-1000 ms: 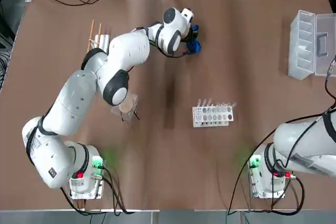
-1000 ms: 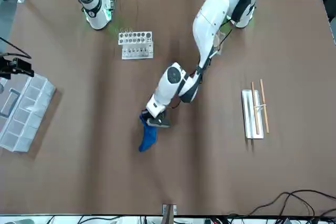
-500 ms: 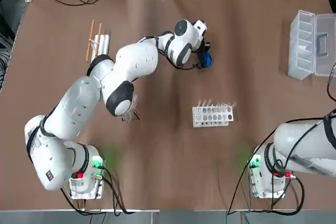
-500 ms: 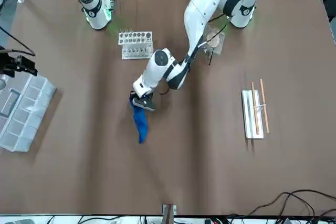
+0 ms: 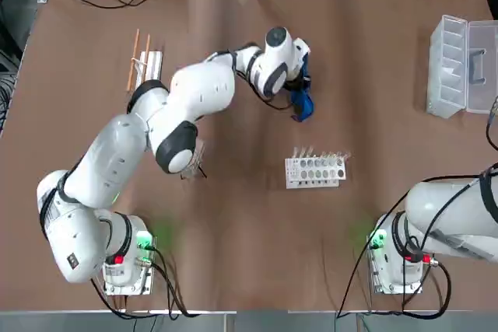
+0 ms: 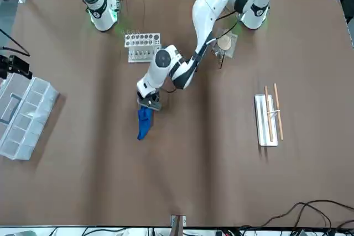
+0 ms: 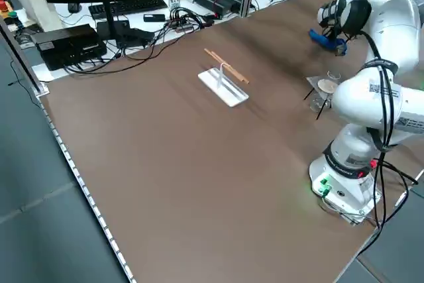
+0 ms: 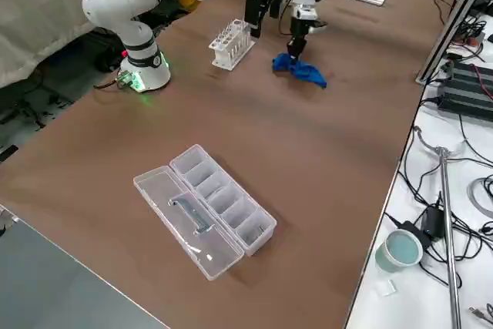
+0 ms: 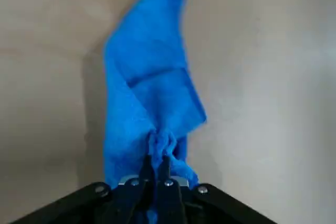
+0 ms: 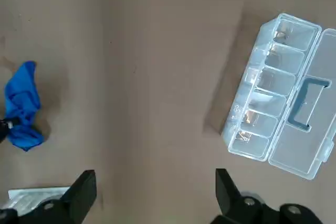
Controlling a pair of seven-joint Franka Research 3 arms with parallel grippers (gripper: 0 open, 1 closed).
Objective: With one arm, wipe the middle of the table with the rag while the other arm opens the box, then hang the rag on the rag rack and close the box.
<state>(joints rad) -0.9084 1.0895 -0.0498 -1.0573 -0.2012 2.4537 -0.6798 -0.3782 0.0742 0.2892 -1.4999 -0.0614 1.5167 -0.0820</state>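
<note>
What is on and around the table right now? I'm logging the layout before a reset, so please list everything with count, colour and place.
rag: 1, bright blue, mid-table, trailing on the surface.
box: 1, translucent whitish with dark handle, lid open, far right edge.
rag rack: 1, white base with wooden rods, far left.
test-tube rack: 1, white, centre, near side of the rag.
wrapped round thing: 1, tan in clear wrap, under the left arm.
table: 1, brown.
cables and gear: several, dark, past the far edge.
left claw: shut on the rag.
right claw: open, hanging high near the box.
</note>
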